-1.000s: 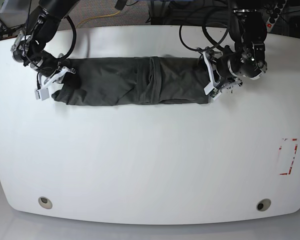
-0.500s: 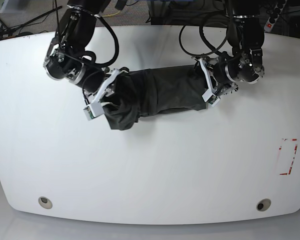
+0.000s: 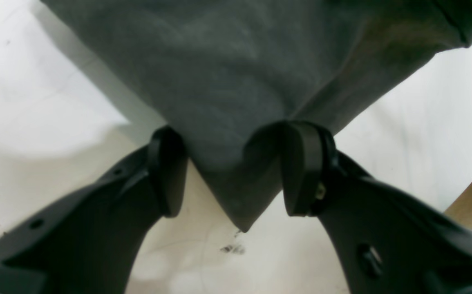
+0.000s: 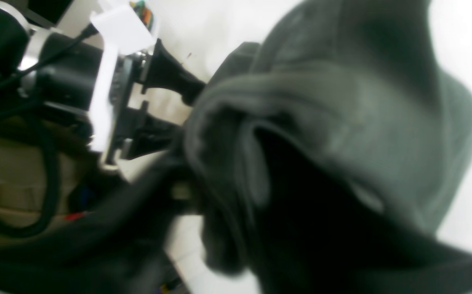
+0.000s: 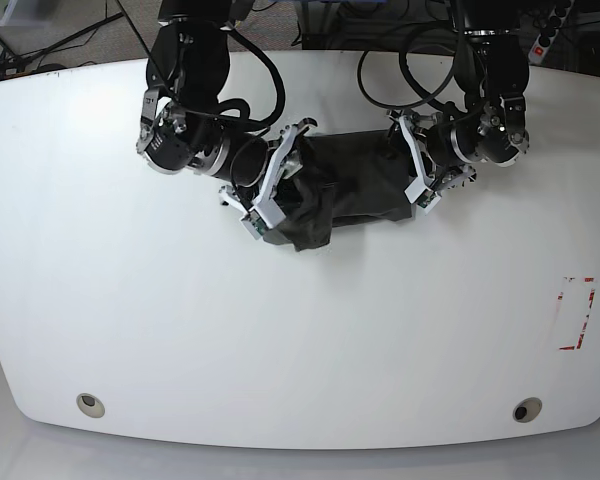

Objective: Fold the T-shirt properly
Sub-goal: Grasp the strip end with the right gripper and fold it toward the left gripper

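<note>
The dark grey-green T-shirt (image 5: 345, 190) lies bunched into a short thick roll at the back middle of the white table (image 5: 300, 330). My right gripper (image 5: 283, 198), on the left of the base view, is opening at the shirt's left end, which is carried over the rest. In the right wrist view the fabric (image 4: 342, 122) fills much of the frame and partly hides the fingers. My left gripper (image 5: 412, 175) is at the shirt's right end. In the left wrist view its jaws (image 3: 233, 171) stand apart with a shirt corner (image 3: 236, 204) between the fingers (image 3: 301, 167).
A red-outlined rectangle (image 5: 576, 312) is marked on the table at the right. Two round holes (image 5: 90, 404) (image 5: 526, 409) sit near the front edge. Cables and clutter lie behind the table's back edge. The left arm's white bracket (image 4: 105, 94) is close to the right gripper.
My right arm has swept right with the shirt's left end, folding it over toward the left gripper. The shirt went from a long strip to a short bundle. The left arm barely moved.
</note>
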Controlling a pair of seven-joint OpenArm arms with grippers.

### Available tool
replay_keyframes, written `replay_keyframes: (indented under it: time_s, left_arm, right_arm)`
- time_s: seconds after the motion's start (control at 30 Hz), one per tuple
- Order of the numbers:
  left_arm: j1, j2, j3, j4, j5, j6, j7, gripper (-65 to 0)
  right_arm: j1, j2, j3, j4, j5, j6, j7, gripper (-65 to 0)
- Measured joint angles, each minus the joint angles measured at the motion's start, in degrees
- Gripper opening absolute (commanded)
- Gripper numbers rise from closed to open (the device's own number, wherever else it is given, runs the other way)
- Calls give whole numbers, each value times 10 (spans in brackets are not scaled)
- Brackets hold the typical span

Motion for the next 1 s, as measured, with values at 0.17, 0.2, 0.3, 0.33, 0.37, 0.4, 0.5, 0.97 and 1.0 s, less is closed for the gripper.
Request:
replay_keyframes:
  time_s: [0.17, 0.2, 0.3, 0.33, 0.37, 0.4, 0.5, 0.97, 1.0]
  left_arm:
    - [5, 2, -1, 14, 5, 0, 7, -322]
    - [6, 2, -1, 19, 6, 0, 9, -322]
    - [11, 3, -2, 47, 7, 0, 11, -324]
    - [13, 3, -2, 56, 6, 0, 12, -324]
    - [14, 3, -2, 69, 3, 0, 15, -324]
    - [17, 3, -9, 83, -8, 0, 15, -324]
    - [27, 6, -66, 121, -67, 0, 10, -324]
    - [96, -143, -296, 132, -192, 0, 17, -321]
    - [102, -149, -299, 132, -191, 0, 19, -321]
  right_arm:
    - [1, 2, -2, 0, -32, 0, 7, -201]
    - [2, 2, -8, 0, -35, 0, 8, -195]
    - [13, 1, -54, -14, -29, 0, 26, -197]
    - [15, 0, -62, -23, -27, 0, 36, -197]
    - [16, -1, -74, -38, -26, 0, 50, -197]
    - [17, -1, -86, -53, -28, -1, 57, -197]
    - [13, 3, -112, -82, -35, 0, 74, -197]
    - [-12, 67, -114, -23, 16, 0, 97, -198]
    - [-12, 67, -114, -27, 15, 0, 97, -198]
